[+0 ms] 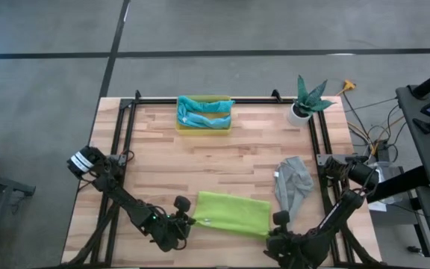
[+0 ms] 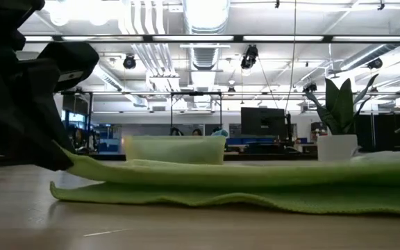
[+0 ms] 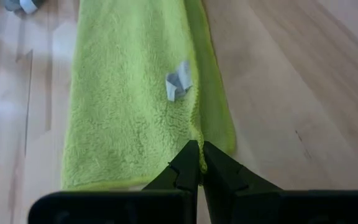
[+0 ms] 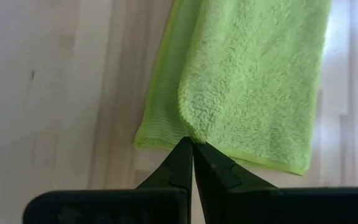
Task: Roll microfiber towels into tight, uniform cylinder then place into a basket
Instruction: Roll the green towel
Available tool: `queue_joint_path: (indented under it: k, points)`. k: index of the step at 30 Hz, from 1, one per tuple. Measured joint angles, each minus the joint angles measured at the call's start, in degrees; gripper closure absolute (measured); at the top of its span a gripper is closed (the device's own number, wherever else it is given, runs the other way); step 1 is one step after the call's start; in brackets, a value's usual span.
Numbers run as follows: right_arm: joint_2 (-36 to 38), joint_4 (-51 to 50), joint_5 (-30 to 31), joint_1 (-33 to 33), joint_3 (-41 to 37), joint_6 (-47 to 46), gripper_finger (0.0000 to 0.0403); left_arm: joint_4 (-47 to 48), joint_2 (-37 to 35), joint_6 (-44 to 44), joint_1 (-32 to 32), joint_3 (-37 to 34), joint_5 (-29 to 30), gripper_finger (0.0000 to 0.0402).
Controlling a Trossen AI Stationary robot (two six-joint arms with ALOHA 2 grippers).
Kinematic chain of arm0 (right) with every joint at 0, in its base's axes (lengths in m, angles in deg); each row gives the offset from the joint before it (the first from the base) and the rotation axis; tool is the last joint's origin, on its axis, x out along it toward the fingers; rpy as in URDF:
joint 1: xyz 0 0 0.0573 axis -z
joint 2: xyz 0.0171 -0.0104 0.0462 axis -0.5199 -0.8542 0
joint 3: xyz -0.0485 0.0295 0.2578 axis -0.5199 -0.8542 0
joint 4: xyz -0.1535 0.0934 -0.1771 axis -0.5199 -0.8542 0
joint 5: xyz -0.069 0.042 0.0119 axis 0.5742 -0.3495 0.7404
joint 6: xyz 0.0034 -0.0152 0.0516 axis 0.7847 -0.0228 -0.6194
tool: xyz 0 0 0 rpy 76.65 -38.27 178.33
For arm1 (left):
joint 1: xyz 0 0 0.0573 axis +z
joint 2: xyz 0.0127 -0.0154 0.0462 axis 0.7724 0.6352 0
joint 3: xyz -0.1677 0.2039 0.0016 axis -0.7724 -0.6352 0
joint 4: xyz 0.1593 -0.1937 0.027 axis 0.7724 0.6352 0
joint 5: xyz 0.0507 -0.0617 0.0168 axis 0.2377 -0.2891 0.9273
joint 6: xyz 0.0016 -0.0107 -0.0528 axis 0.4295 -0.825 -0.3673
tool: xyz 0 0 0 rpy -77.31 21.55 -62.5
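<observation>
A lime green towel (image 1: 232, 213) lies folded in two layers near the table's front edge. My left gripper (image 1: 190, 222) is shut at its left end, and my right gripper (image 1: 269, 230) is shut at its near right corner. In the low view the upper layer (image 2: 186, 173) rises toward my left gripper (image 2: 55, 158). A grey towel (image 1: 293, 183) lies crumpled on the table to the right. The yellow basket (image 1: 204, 130) stands at the far edge with teal and light blue towels (image 1: 202, 110) in it. My left gripper pinches the edge of the green towel's upper layer (image 3: 196, 138) between its two fingertips, slanting down from the table's left. That end is raised a little, while the lower layer stays flat on the table. My right gripper has its shut fingertips on the rounded corner of the upper layer (image 4: 188, 132), slanting down from the table's right. The tips themselves hide whether cloth is between them. The upper layer is raised a little there too.
A white pot with a plant (image 1: 302, 110) stands at the far right corner. A black frame rail (image 1: 200, 101) runs along the table's far edge and sides. Bare wood (image 1: 215, 161) lies between the green towel and the basket.
</observation>
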Motion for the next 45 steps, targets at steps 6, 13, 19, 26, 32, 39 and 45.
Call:
queue_joint_path:
  k: [6, 13, 19, 26, 32, 39, 45]
  points:
    - [0.0, 0.4, -1.6, 0.0, 0.0, 0.0, 0.0394, -1.3, 0.0, 0.8, 0.0, 0.4, -1.0, 0.0402]
    - [0.0, 0.8, -1.8, 0.0, -0.1, -1.0, 0.0392, -2.3, 0.0, 0.8, 0.0, 0.0, -4.8, 0.0402]
    - [0.0, 3.1, -2.8, 0.0, -0.2, -1.7, 0.0358, -2.4, 0.7, 0.8, 0.0, 0.0, -5.0, 0.0402]
    - [0.0, 3.7, -3.3, 0.0, -0.3, -2.7, 0.0329, -2.6, 0.7, 1.0, 0.0, 0.3, -5.0, 0.0402]
    - [0.0, 3.7, -3.1, 0.0, -0.3, -2.5, 0.0328, -2.7, 0.7, 0.9, 0.0, 0.2, -5.0, 0.0393]
    - [0.0, 4.5, -2.6, 0.0, -0.3, -1.5, 0.0328, -4.8, 0.7, 1.1, 0.0, 0.3, -5.1, 0.0327]
    - [0.0, 5.3, -1.8, 0.2, -0.3, 0.6, 0.0328, -8.2, 0.7, 13.5, -0.9, 0.1, -4.8, 0.0279]
